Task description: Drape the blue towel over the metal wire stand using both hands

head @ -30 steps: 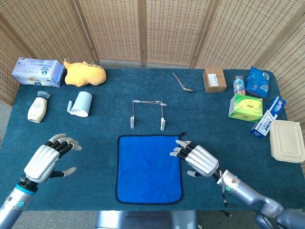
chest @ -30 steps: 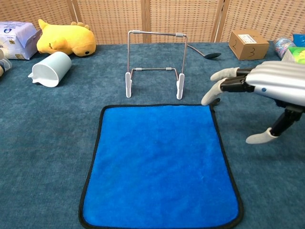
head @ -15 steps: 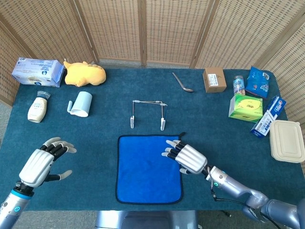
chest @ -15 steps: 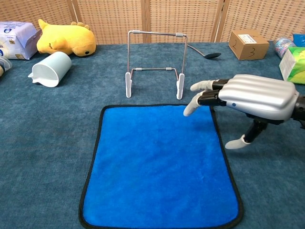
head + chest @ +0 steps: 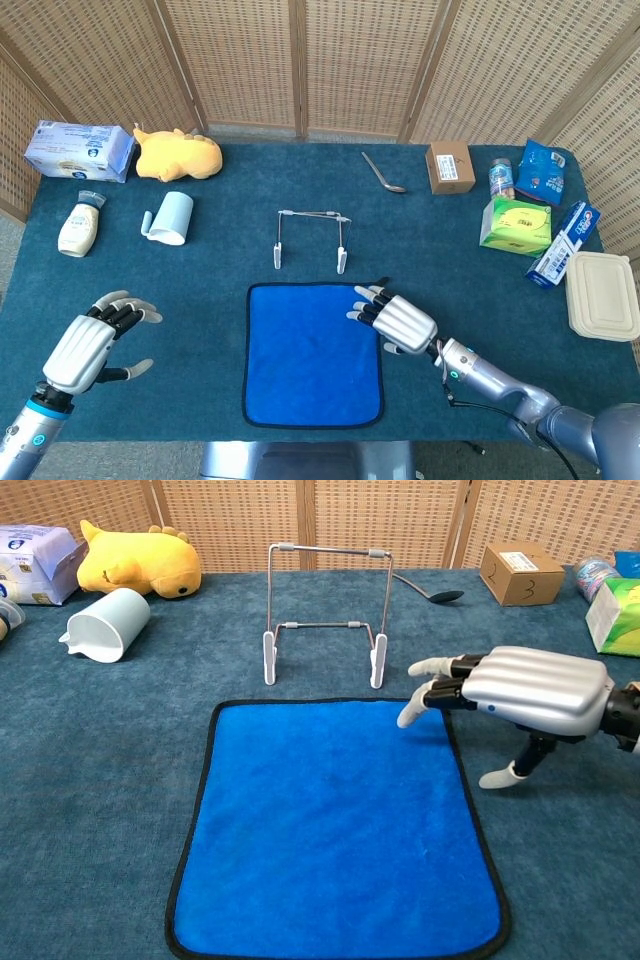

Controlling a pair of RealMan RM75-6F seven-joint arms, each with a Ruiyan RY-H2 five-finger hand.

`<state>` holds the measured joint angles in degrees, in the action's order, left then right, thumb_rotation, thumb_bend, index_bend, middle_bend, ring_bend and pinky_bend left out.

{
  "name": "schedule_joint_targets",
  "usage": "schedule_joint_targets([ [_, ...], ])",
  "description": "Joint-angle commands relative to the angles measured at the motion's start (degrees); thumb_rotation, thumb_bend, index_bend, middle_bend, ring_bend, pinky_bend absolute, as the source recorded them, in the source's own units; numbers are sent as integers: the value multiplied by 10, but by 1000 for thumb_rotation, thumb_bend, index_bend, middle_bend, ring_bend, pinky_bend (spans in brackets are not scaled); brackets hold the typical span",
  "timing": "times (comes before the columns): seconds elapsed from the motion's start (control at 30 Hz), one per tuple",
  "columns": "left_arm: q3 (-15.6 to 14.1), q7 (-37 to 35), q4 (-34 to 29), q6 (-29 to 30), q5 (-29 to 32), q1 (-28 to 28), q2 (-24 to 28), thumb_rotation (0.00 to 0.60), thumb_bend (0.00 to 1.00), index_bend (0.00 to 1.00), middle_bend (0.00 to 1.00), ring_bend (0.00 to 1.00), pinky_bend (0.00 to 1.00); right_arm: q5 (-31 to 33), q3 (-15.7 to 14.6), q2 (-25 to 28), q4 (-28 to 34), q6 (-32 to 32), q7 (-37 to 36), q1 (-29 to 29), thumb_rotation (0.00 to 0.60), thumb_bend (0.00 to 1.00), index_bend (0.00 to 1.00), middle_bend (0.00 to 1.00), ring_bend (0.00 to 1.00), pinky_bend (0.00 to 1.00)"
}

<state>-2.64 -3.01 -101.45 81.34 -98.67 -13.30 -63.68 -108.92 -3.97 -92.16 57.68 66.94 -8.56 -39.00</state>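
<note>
While the fuzzy towel (image 5: 312, 352) lies flat, long axis toward the wire stand (image 5: 311, 239), your right hand (image 5: 398, 322) and left hand (image 5: 88, 346) hover spread, holding nothing

A staged test room: woven screens (image 5: 300, 60) behind a carpeted table (image 5: 200, 270)

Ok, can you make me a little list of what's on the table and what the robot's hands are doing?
towel: blue towel lying flat, in front of the stand
stand: metal wire stand upright, nothing on it
right hand: right hand open, over the towel's far right corner
left hand: left hand open, away from the towel
nearby: yellow plush toy, white cup on its side, spoon
</note>
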Motion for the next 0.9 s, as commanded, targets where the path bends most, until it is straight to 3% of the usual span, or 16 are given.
schedule_joint_targets([
  [0.03, 0, -1, 1, 0, 0, 0, 0, 600, 181, 347, 345, 295, 186, -2, -8, -9, -16, 5, -5, -4, 600, 136, 232, 254, 65, 202],
  [0.9, -3, -18, 16, 0, -2, -1, -3, 600, 181, 346, 344, 296, 179, 16, -27, -36, -38, 7, 1, -21, 600, 125, 231, 253, 56, 196],
])
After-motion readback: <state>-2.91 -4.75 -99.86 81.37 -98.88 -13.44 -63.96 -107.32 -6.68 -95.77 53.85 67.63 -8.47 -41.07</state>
